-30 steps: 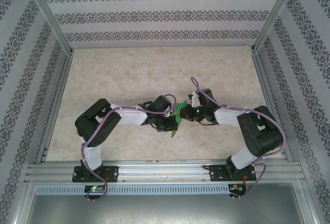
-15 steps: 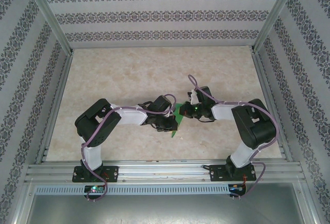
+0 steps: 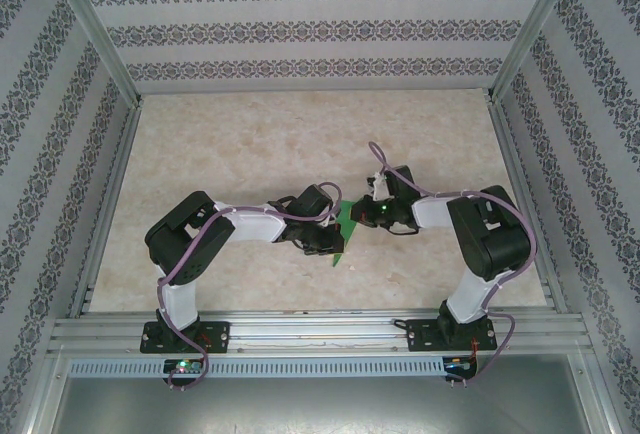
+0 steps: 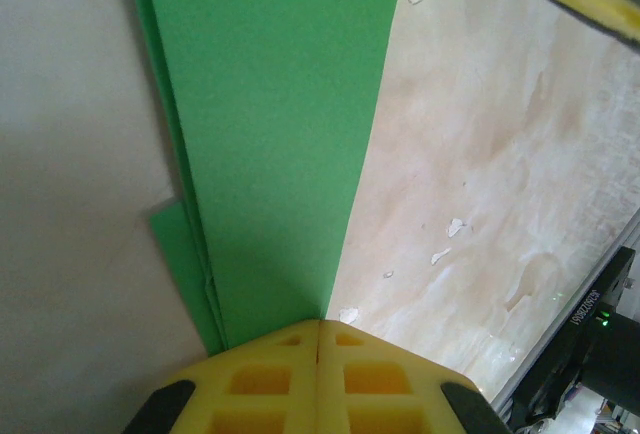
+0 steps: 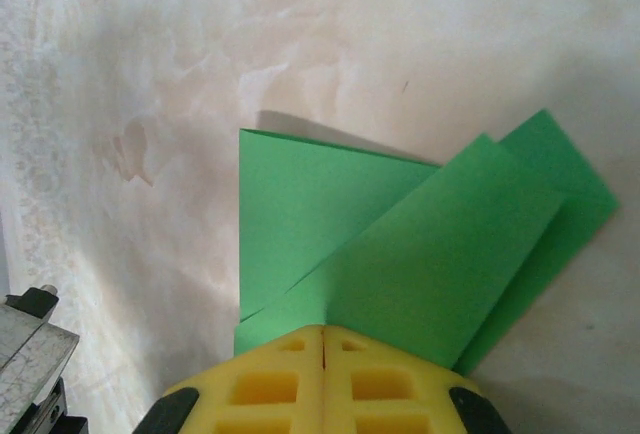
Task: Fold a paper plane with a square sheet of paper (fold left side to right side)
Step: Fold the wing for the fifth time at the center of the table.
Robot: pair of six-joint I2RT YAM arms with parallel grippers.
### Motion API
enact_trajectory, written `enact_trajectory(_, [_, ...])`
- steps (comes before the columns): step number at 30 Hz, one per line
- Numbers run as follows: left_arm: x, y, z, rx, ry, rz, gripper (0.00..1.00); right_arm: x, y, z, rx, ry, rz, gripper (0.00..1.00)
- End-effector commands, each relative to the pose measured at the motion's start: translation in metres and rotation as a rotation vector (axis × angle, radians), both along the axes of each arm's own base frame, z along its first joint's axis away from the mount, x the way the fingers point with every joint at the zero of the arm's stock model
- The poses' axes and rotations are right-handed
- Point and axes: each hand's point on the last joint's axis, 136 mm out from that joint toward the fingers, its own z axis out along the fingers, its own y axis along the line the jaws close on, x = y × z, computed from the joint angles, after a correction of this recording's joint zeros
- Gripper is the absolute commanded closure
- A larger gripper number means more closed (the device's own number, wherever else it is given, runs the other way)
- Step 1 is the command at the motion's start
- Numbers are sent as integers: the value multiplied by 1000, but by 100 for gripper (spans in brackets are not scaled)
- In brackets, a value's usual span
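Observation:
The square sheet of paper point(image 3: 344, 222) is a creased bright green shape between the two grippers at the middle of the table. My left gripper point(image 3: 337, 241) reaches in from the left and is shut on the paper's near end. In the left wrist view a long green strip point(image 4: 270, 134) runs away from the closed yellow fingertips point(image 4: 280, 379), with folded layers showing along its left edge. My right gripper point(image 3: 360, 216) comes from the right and is shut, its tips pressing down on the folded paper. In the right wrist view the paper point(image 5: 410, 244) shows overlapping layers fanning out ahead of that gripper point(image 5: 323, 330).
The beige marbled table point(image 3: 250, 144) is ringed by an aluminium frame point(image 3: 300, 329) and patterned walls. The right arm's elbow point(image 3: 490, 229) stands bent at the right. Small white flecks point(image 4: 445, 239) mark the tabletop beside the paper.
The right arm's elbow has swung left and inward, lowering its gripper slightly. The left arm has stayed put, its jaws pinching slightly tighter.

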Motion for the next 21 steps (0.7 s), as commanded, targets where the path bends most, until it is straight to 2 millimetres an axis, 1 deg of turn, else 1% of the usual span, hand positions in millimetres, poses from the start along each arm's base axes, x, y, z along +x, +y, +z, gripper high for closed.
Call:
enact_trajectory(1, [-35,42,-43,224,126,0,95,21,-18,-8,-58,-39,-47,100])
enact_trajectory(12, [-36,42,-43,224,129,0,95,41,-36,-6,-73,-43,-88,100])
enact_trajectory(21, [-36,42,-43,221,128,1,95,55,-52,-11,-125,-27,-100,100])
